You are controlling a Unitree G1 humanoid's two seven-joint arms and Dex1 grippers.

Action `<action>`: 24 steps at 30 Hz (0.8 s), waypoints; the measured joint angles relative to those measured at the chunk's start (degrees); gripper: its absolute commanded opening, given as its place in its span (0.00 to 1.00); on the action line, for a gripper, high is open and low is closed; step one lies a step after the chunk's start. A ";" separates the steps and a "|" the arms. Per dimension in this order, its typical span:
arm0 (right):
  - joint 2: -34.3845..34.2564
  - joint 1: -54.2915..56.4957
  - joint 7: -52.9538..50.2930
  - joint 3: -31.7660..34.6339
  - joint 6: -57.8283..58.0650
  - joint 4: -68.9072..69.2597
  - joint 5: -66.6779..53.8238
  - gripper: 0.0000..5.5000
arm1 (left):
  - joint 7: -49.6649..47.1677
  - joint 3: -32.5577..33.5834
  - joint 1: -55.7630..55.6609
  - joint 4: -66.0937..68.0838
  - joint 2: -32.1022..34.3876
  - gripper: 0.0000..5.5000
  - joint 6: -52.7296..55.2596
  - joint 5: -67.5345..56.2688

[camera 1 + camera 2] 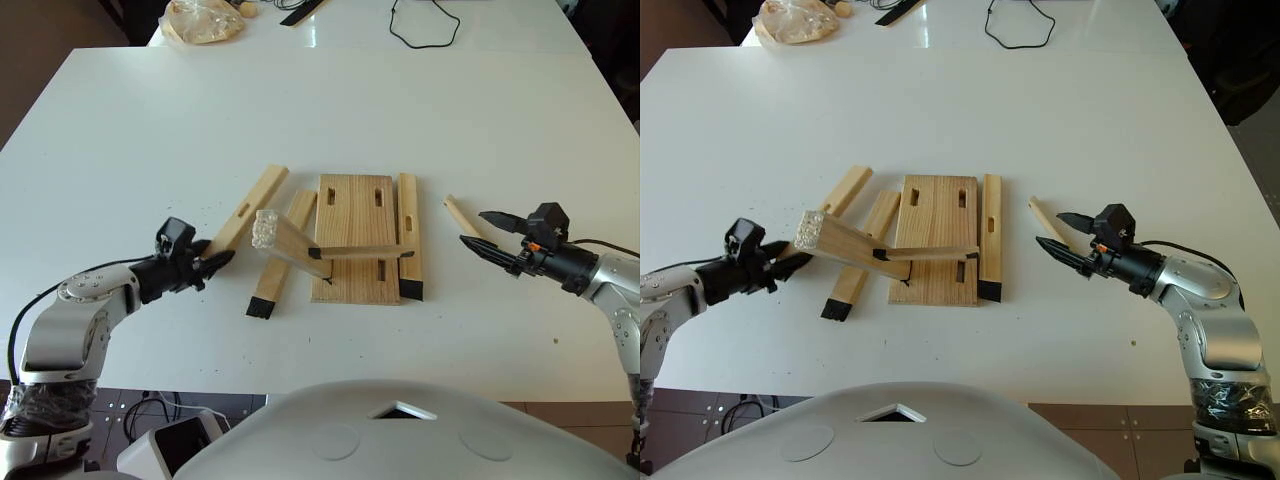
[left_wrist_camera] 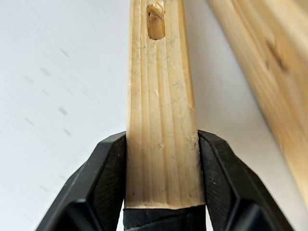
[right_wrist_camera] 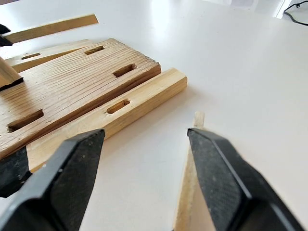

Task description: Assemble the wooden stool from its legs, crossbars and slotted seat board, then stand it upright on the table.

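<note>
left wrist view: left claw (image 2: 162, 142) pinched tight on the black-tipped end of a leg (image 2: 161, 86), which runs out over the tabletop (image 1: 150, 130) left of the seat board (image 1: 352, 220). right claw (image 3: 144, 137) spread wide, low over the tabletop, one finger just over the end of a thin crossbar (image 3: 198, 117) right of the board. board flat, slots up, another leg (image 1: 408, 230) alongside its right edge, can't tell if touching.

Got the slotted seat board (image 1: 352, 215) flat mid-table, right leg (image 1: 408, 235) hugging its right edge, middle leg (image 1: 272, 280) and far-left leg (image 1: 255, 200) angled off left, upright leg (image 1: 292, 246) standing in the board's near-left slot, loose crossbar (image 1: 458, 214) just off right.
</note>
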State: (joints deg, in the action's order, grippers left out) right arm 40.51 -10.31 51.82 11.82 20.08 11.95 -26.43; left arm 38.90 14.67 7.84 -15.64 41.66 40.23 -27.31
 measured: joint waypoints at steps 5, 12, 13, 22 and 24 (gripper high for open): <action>-0.75 7.47 -1.55 4.92 1.95 -1.41 -6.70 0.58 | -4.42 4.77 -12.66 -2.64 -4.71 0.37 1.61 -8.22; -0.98 25.73 -4.34 9.91 16.70 7.19 -36.53 0.58 | -2.25 2.56 -38.12 -9.11 -5.27 0.37 8.54 -26.80; -0.83 27.30 -4.72 10.06 17.79 7.48 -38.85 0.58 | -1.88 2.03 -39.67 -9.45 -5.26 0.37 9.15 -28.39; 0.30 40.68 -5.49 6.22 26.57 8.16 -54.21 0.76 | 8.86 -6.45 -46.24 -12.48 -3.44 0.37 12.78 -37.19; 0.32 41.60 -5.30 6.20 27.33 8.02 -55.42 0.76 | 10.19 -7.08 -45.58 -13.05 -2.87 0.37 12.78 -37.45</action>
State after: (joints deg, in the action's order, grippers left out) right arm 40.84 31.29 46.52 18.03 47.41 19.98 -81.85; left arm 49.09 7.59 -37.74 -28.69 38.79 53.01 -64.76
